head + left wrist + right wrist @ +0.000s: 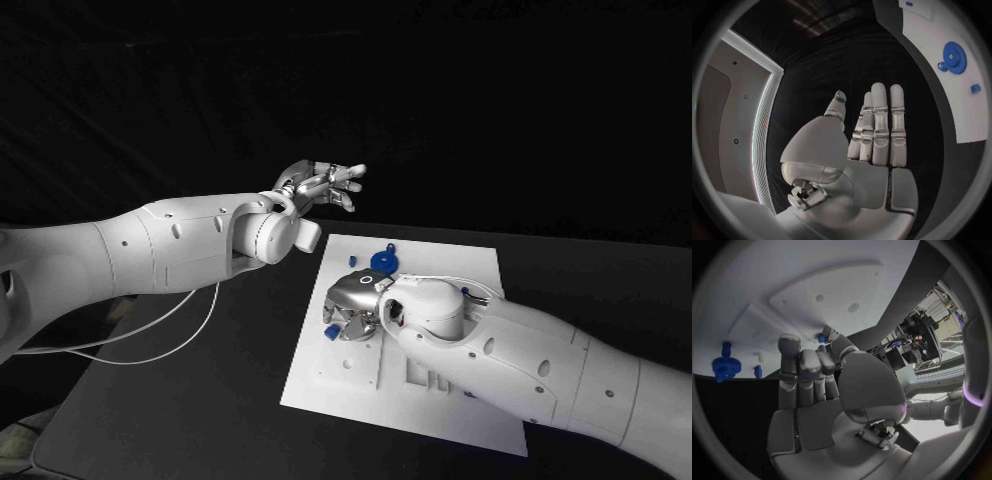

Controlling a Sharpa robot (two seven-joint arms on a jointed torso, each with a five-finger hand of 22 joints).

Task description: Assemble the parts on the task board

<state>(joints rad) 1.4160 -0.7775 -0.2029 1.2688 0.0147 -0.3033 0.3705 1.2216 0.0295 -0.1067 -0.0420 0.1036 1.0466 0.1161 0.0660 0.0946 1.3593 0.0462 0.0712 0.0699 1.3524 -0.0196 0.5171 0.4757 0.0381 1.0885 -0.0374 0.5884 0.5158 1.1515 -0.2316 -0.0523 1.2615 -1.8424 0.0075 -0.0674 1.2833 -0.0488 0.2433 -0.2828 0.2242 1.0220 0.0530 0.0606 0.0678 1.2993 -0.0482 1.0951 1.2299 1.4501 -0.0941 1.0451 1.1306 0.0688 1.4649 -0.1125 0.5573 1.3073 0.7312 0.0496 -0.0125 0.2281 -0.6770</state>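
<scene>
The white task board lies in the middle of the black table. A blue gear stands near its far edge, with a small blue piece just beyond it. My right hand hovers low over the board's left part, fingers curled, pinching a small blue part; that part peeks out past the fingertips in the right wrist view. My left hand is raised off the board's far left corner, holding nothing, fingers straight. The left wrist view shows the gear and a small piece.
A raised white fixture plate with holes sits on the board under my right hand. A white cable loops down from my left arm over the bare table to the board's left. My right forearm crosses the board's right edge.
</scene>
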